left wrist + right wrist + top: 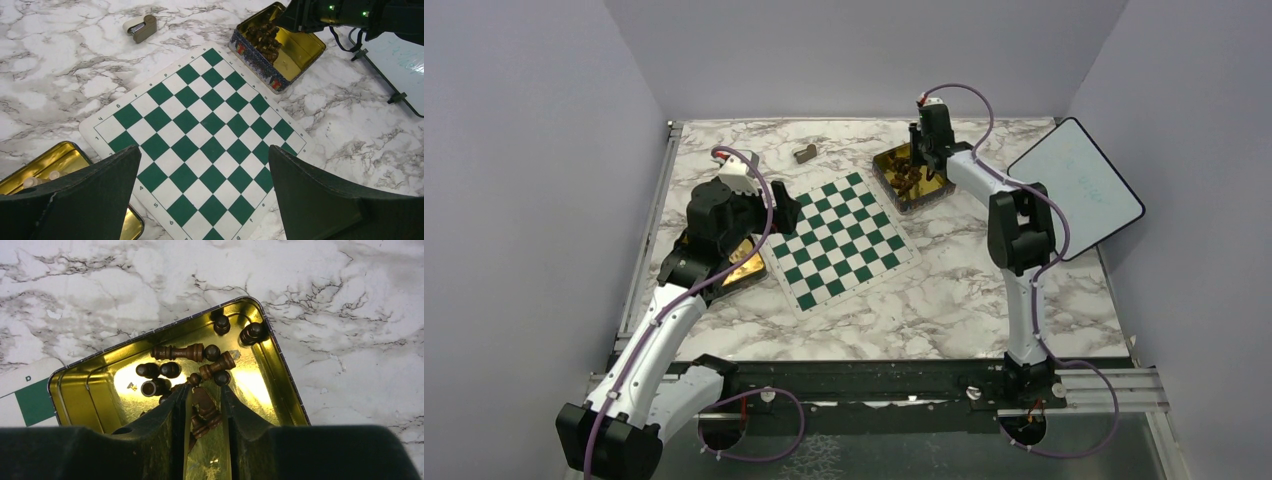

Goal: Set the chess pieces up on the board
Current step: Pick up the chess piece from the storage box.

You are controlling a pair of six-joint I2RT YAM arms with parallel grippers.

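The board (839,240) (200,135) is a green and white chequered mat lying at an angle in mid-table, with no pieces on it. Dark brown chess pieces (906,175) (265,37) (177,352) lie loose in a gold tin (934,195) (280,375) at the back right. My right gripper (924,165) (204,390) is down in that tin, its jaws part open above several lying pieces (205,407), with nothing between them yet. My left gripper (774,210) (205,150) hangs wide open over the board's back-left edge, holding nothing.
A second gold tin (744,268) (55,160) sits by the board's left corner, under my left arm, with pale pieces (30,181) in it. A grey-tan block (805,154) (141,27) lies behind the board. A white black-rimmed panel (1076,185) (405,65) leans at the right.
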